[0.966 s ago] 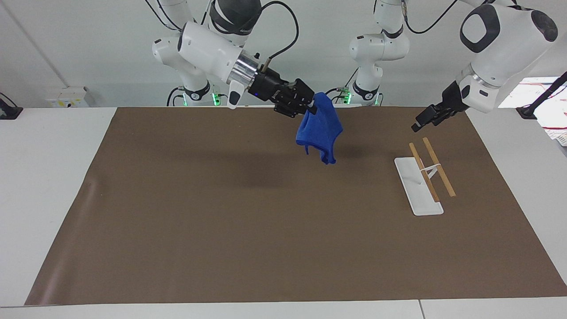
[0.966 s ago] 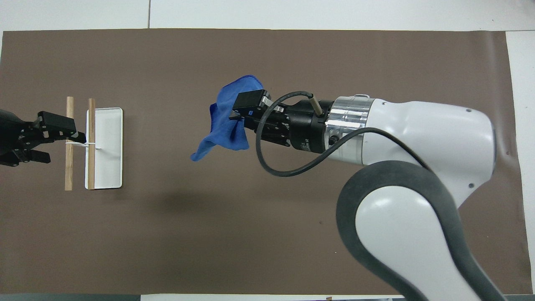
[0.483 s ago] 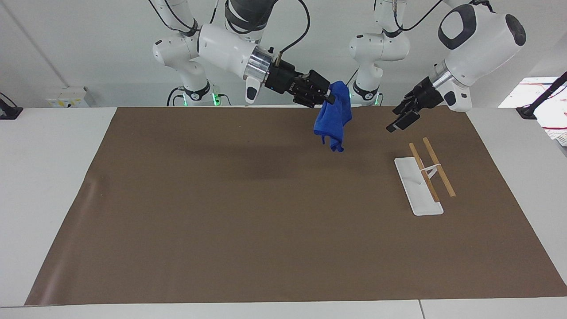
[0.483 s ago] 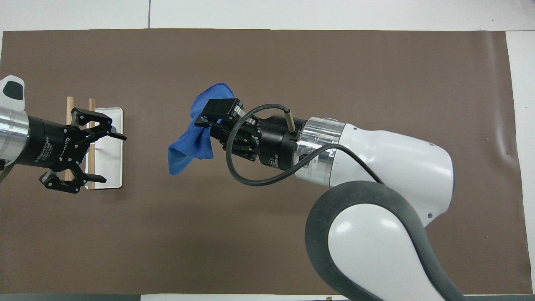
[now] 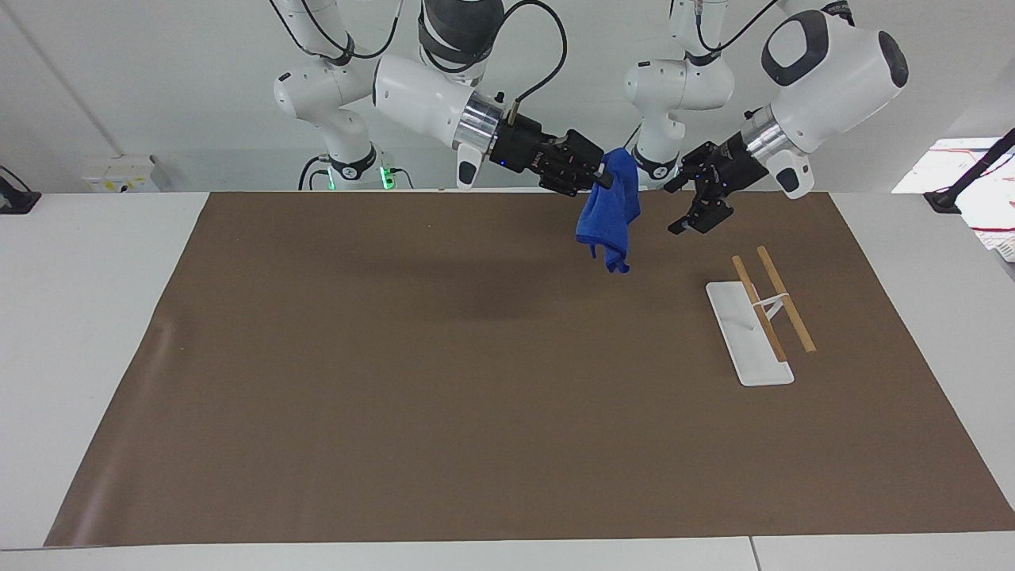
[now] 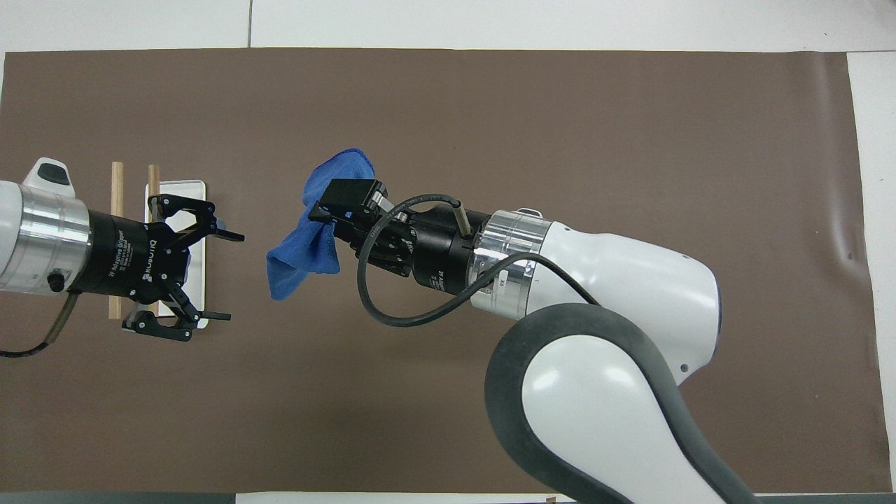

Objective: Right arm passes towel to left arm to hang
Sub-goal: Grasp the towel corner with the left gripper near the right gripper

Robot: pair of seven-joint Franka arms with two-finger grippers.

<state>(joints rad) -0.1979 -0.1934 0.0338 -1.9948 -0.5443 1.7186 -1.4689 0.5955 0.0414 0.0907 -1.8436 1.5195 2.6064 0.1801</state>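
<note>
My right gripper (image 5: 596, 176) (image 6: 323, 208) is shut on the top of the blue towel (image 5: 609, 216) (image 6: 308, 238) and holds it high in the air over the brown mat; the cloth hangs down bunched. My left gripper (image 5: 688, 202) (image 6: 225, 277) is open and empty, up in the air beside the towel, pointing toward it with a small gap between them. In the overhead view it covers part of the rack.
A white rack base (image 5: 745, 333) (image 6: 196, 192) with two wooden rails (image 5: 783, 298) (image 6: 117, 189) on a thin white stand sits on the brown mat (image 5: 444, 381) toward the left arm's end. The lower parts of my own two white arms (image 5: 674, 87) stand at the robots' edge.
My right gripper has carried the towel toward the left arm's end. My left gripper has swung in from over the rack toward the towel and turned to face it, open.
</note>
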